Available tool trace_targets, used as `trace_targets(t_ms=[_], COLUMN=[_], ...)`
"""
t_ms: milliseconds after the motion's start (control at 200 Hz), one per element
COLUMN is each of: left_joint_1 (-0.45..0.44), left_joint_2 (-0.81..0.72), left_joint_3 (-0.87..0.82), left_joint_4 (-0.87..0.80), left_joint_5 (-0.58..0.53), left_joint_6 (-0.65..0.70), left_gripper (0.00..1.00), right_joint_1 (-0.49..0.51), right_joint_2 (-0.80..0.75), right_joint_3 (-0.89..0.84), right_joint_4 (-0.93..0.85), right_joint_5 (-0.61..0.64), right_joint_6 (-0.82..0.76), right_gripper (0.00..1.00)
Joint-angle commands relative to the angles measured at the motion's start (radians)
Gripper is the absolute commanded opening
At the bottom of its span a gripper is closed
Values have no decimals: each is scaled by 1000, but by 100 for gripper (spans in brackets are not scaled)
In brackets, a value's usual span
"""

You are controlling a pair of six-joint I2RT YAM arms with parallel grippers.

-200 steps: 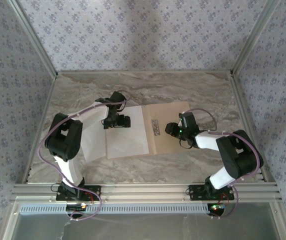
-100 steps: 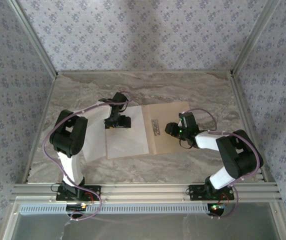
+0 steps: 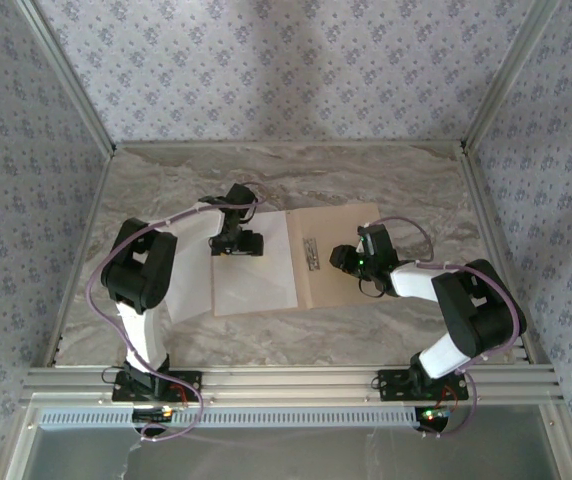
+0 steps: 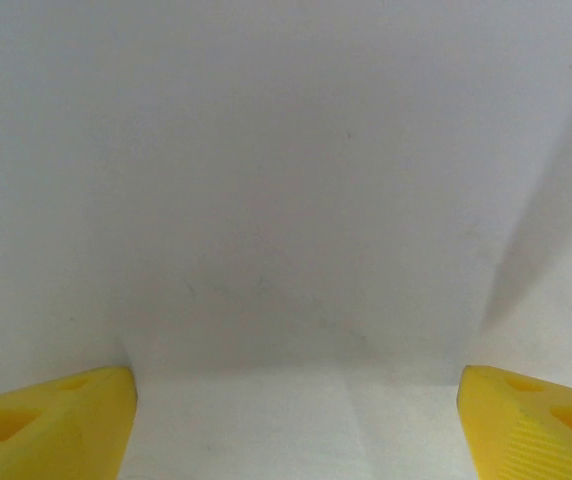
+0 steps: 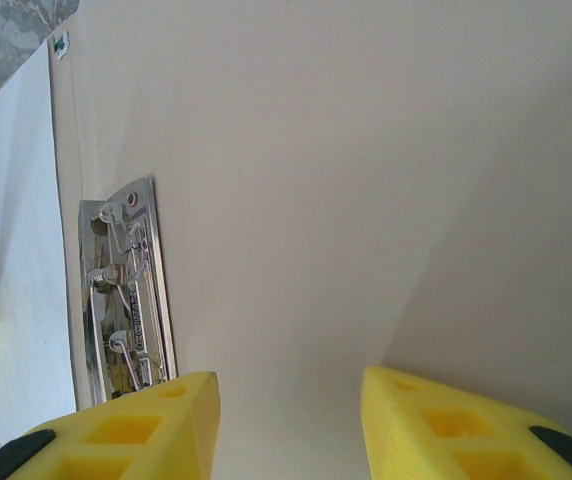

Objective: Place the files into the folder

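On the marble table [image 3: 166,180], the tan folder [image 3: 351,285] lay open and flat, its grey metal clip [image 5: 121,290] beside the crease. Plain white files [image 3: 256,280] covered its left leaf. The left gripper [image 4: 296,390] stood wide open over the paper. The right gripper [image 5: 288,390], jaws apart and empty, was over the bare right leaf.

Grey marbled table [image 3: 166,180], floral-patterned walls [image 3: 286,70], aluminium frame rails [image 3: 286,381].

Marble table [image 3: 386,175], floral-papered walls [image 3: 286,70], aluminium rail [image 3: 286,380]
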Motion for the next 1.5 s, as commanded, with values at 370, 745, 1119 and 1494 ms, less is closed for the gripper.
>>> trace_targets(t_ms=[370, 745, 1119, 1494], left_joint_1=[-14, -53, -188, -185], left_joint_2=[16, -13, 58, 86], left_joint_3=[65, 122, 116, 75], left_joint_4=[-70, -158, -140, -146], left_joint_5=[-30, -95, -163, -217], left_joint_6=[37, 42, -66, -56], left_gripper=[83, 87, 100, 94], right_joint_1=[7, 7, 6, 2], right_joint_2=[47, 47, 48, 45], right_joint_3=[-40, -43, -43, -49], right_joint_4=[-119, -116, -117, -111], right_joint_5=[12, 11, 12, 6], right_joint_6=[18, 20, 21, 22], right_gripper=[44, 44, 45, 45])
